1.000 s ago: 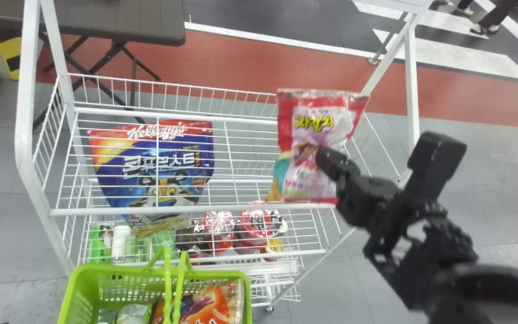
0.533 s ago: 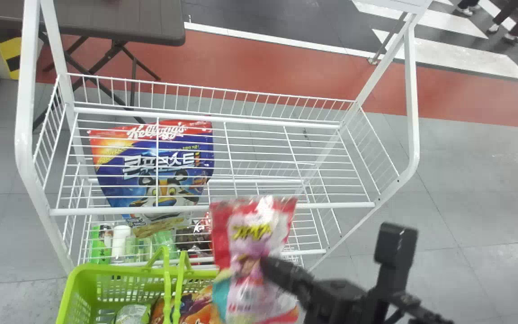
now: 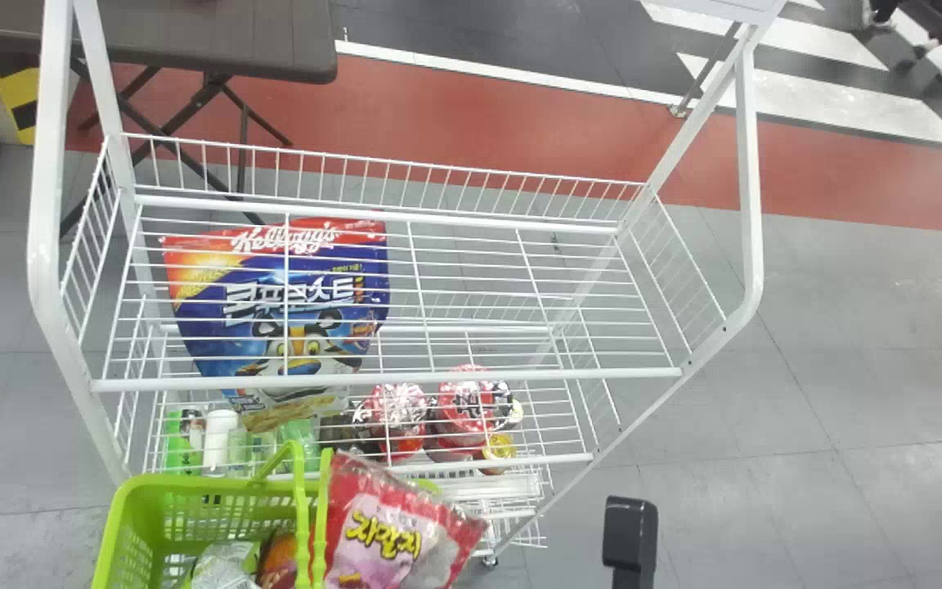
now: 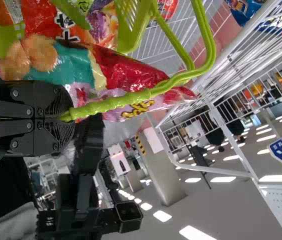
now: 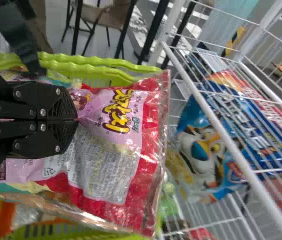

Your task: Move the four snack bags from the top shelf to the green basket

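Grey floor [image 3: 847, 393] | right gripper [image 5: 76, 120] pinching red-pink snack bag [image 3: 385, 532] | left gripper [image 4: 65, 118] clamped on green basket's handle [image 4: 116, 103]

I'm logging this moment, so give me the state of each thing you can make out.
Pink snack bag: creased, pinched by the right gripper, at the basket
Right gripper: shut on the bag
Left gripper: shut on a basket handle
Green basket: open-topped, handles raised
Orange snack bag: in the basket
Cereal bag: front showing through the wires
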Robot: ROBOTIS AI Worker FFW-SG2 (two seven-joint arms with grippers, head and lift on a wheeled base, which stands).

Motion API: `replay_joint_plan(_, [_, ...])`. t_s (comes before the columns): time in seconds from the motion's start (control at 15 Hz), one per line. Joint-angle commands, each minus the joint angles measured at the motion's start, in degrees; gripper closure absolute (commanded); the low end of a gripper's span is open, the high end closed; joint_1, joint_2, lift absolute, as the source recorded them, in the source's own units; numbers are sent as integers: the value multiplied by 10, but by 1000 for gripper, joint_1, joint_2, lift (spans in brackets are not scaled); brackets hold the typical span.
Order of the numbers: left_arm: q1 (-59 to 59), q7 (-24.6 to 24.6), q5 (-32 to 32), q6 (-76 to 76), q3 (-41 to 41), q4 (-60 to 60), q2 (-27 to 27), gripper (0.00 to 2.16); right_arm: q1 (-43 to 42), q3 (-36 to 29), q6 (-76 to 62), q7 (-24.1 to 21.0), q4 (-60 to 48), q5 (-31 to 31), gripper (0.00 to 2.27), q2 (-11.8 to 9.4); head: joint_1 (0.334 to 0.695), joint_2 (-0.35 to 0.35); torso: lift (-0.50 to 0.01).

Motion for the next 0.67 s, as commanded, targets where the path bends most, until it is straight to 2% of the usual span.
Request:
replay_joint_plan(0.0, [0, -1, 0, -2, 0, 0, -1, 1666, -3, 10, -14, -10, 21, 18, 2243, 1, 695, -350, 0])
replay_joint_plan(0.2, [-1, 1, 0, -2, -2, 1, -1, 1666, -21, 12, -39, -18, 44, 29, 2229, 1, 695, -350, 0])
replay_joint_plan(0.33, [-1, 3, -4, -2, -7, -1, -1, 1666, -40, 13, -39, -4, 56, 15, 1744, 1, 695, -350, 0])
replay_joint_plan(0.4, [-1, 4, -5, -2, -9, -3, 0, 1666, -51, 18, -46, 12, 67, 16, 1592, 1, 695, -350, 0])
replay_joint_plan(0.47, [-1, 4, -6, -2, -10, -3, 0, 1666, -60, 23, -29, 19, 74, 11, 1585, 1, 695, -350, 0])
replay_joint_plan(0.53, [0, 5, -6, -2, -10, -3, 0, 1666, -60, 36, -29, 19, 77, 6, 1389, 1, 695, -350, 0])
replay_joint_plan(0.6, [0, 5, -6, -2, -10, -3, 0, 1666, -59, 48, -27, 19, 78, 9, 714, 1, 695, -339, 0])
